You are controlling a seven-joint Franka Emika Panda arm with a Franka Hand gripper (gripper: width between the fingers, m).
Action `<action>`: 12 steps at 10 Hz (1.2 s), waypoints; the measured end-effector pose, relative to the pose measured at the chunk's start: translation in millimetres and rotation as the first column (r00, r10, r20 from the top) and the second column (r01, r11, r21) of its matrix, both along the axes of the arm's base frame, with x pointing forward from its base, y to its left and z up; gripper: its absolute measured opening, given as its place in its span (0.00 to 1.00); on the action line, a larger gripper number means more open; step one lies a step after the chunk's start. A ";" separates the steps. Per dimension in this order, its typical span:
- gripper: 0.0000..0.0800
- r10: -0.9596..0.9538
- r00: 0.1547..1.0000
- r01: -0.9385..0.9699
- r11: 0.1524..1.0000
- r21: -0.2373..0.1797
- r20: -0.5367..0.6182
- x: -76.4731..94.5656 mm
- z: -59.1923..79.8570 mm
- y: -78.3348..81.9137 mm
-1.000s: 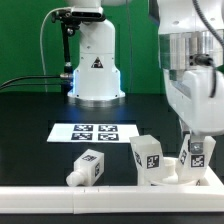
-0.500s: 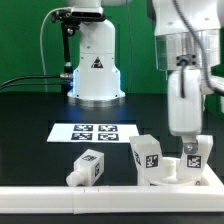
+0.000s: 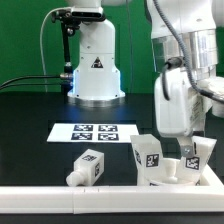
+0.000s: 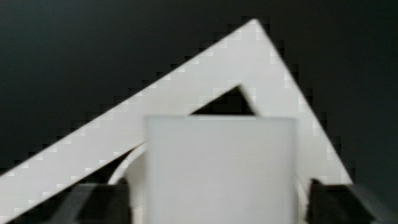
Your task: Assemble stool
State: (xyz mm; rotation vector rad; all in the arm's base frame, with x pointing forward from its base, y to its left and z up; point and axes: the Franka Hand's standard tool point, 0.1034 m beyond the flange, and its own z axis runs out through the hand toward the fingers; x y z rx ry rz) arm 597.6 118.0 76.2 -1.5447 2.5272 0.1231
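The stool's round white seat lies at the front on the exterior view's right, against the white rail. Two tagged white legs stand on it, one on the exterior view's left and one on its right. My gripper reaches down onto the right one. In the wrist view its fingers press both sides of a white leg, which stands upright with the seat's curved edge showing beside it. In the exterior view this leg is in plain sight below the hand. A third loose leg lies on the table.
The marker board lies flat mid-table. A white rail runs along the front edge; its corner shows in the wrist view. The robot base stands at the back.
The arm and hand have turned above the seat. The right standing leg has turned with the gripper; the left one and the loose leg have stayed in place.
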 end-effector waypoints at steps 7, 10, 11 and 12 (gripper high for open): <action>0.81 0.592 0.803 -0.587 0.805 -0.087 0.065 2.4 10.3 0.6; 0.81 0.927 0.374 -0.912 0.374 -0.171 0.034 6.5 20.4 8.8; 0.81 0.959 0.282 -0.942 0.282 -0.183 0.027 5.5 20.2 12.0; 0.81 0.973 0.230 -0.955 0.228 -0.192 0.012 4.6 20.8 14.7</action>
